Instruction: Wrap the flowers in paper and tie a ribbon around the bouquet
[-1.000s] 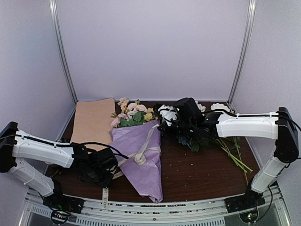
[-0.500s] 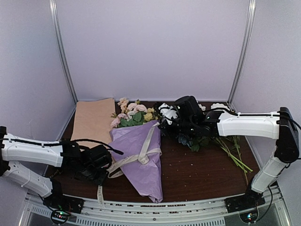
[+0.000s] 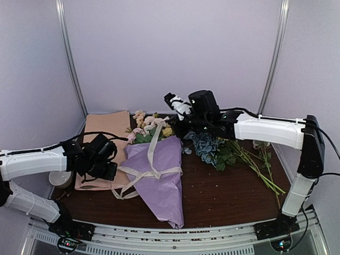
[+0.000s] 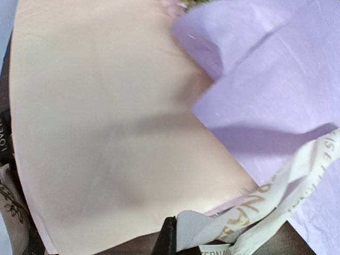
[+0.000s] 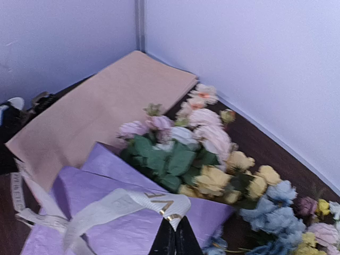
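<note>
The bouquet (image 3: 159, 172) lies mid-table, a cone of lilac paper (image 5: 122, 234) with pink and yellow flowers (image 3: 151, 127) and green leaves at its far, wide end. The cream lettered ribbon (image 3: 154, 171) crosses the cone and runs out to both grippers. My left gripper (image 3: 110, 171), at the cone's left over the tan sheet, is shut on one ribbon end (image 4: 255, 212). My right gripper (image 3: 167, 126), above the flowers (image 5: 196, 143), is shut on the other ribbon end (image 5: 170, 204), pinched at its fingertips (image 5: 169, 236). A slack loop of ribbon (image 3: 122, 192) lies by the cone's left edge.
Tan-peach paper sheets (image 3: 103, 135) lie at the back left, partly under the cone. A loose blue-hydrangea bunch (image 3: 210, 146) with long stems (image 3: 257, 170) lies under the right arm. A pale round object (image 3: 60, 179) sits at the left edge. Walls close in on three sides.
The left gripper closed on the ribbon and drew it left and away from the front edge. The right gripper rose and moved back over the flowers with its end; the ribbon now runs straighter across the cone.
</note>
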Robot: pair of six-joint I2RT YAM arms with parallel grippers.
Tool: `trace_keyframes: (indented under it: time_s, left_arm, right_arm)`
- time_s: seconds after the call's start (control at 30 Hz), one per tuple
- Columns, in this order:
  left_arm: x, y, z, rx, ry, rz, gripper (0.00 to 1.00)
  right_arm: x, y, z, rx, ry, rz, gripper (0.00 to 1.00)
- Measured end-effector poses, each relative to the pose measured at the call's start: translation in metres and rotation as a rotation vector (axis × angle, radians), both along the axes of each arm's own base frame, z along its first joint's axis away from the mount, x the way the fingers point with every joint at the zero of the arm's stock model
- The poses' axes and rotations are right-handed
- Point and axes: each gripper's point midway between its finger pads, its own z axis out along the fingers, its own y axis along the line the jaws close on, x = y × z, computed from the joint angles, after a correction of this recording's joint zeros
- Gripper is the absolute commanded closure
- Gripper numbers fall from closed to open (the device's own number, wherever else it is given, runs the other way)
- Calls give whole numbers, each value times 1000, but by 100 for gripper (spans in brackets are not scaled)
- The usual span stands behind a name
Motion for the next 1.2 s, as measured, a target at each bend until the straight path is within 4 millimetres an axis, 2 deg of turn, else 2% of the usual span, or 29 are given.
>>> trace_keyframes:
  time_s: [0.03, 0.07, 0.13, 0.2, 0.23, 0.27, 0.3, 0.37, 0.43, 0.5, 0.63, 0.7, 0.87, 0.97, 1.2]
  left_arm:
    - [6, 8, 4, -14, -23, 29, 100]
    - [11, 19, 9, -34, -47, 68, 100]
    - [15, 43, 12, -71, -92, 149, 100]
    - [10, 68, 6, -91, -108, 229, 100]
    - [4, 81, 0, -97, -107, 272, 100]
    - [-2, 88, -6, -103, -102, 298, 100]
    - [-8, 96, -12, -115, -99, 327, 100]
    - [-24, 109, -20, -137, -92, 375, 100]
    - [-32, 122, -19, -169, -117, 433, 100]
    - [-33, 132, -10, -205, -157, 496, 100]
    - [-31, 160, 6, -227, -235, 633, 100]
    - [-28, 172, 12, -231, -255, 690, 100]
    - [-25, 201, 14, -257, -261, 813, 100]
    - [-25, 216, 11, -275, -252, 867, 100]
    - [-29, 225, 4, -297, -213, 894, 100]
  right_arm:
    - [18, -19, -2, 14, 11, -55, 100]
    - [39, -48, -6, 27, 28, -131, 100]
    - [74, -127, -25, 53, 77, -315, 100]
    - [88, -231, -56, 92, 149, -546, 100]
    - [86, -291, -74, 124, 190, -680, 100]
    - [76, -341, -92, 162, 233, -804, 100]
    - [62, -380, -108, 199, 270, -902, 100]
    - [33, -425, -138, 276, 351, -1029, 100]
    - [10, -451, -164, 355, 434, -1108, 100]
    - [-1, -468, -176, 439, 481, -1155, 100]
    - [-21, -525, -178, 586, 482, -1301, 100]
    - [-26, -542, -173, 641, 461, -1329, 100]
    - [-41, -563, -172, 729, 457, -1358, 100]
    - [-45, -568, -170, 761, 458, -1345, 100]
    - [-54, -577, -169, 807, 450, -1322, 100]
